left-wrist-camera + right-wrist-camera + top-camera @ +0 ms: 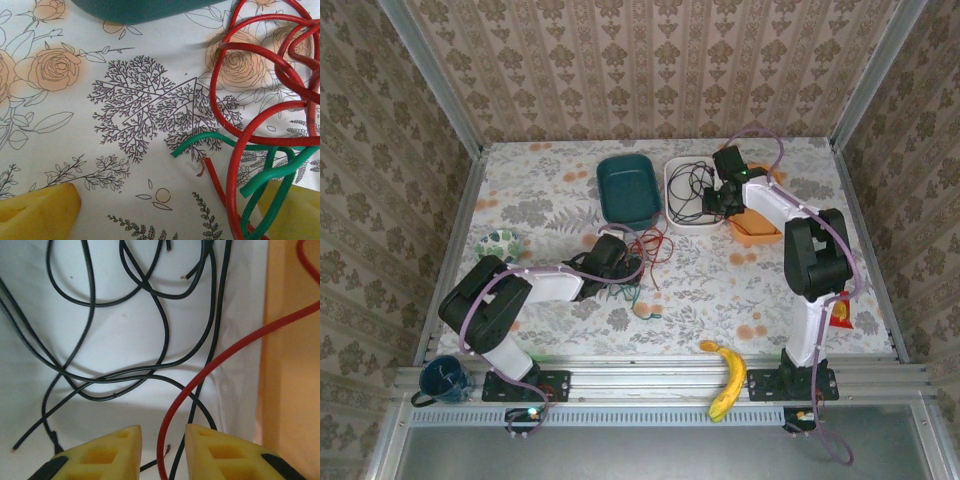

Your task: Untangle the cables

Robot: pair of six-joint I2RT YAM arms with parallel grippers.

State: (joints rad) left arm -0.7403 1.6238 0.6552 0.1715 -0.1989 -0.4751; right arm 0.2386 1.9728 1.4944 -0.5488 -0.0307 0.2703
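where right end effector [162,434] gapes, red cable [220,357] runs.

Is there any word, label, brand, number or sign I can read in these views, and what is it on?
No text can be read.
The packet, red and yellow, near the tablecloth's right edge, may carry print, but it is too small to tell.
The tablecloth and the wallpaper show only floral patterns.

we can read no text, label, brand or number anywhere. the tablecloth [560,205] and the walls [650,70] carry only printed flower patterns, and the red and yellow packet [841,316] is too small to read.
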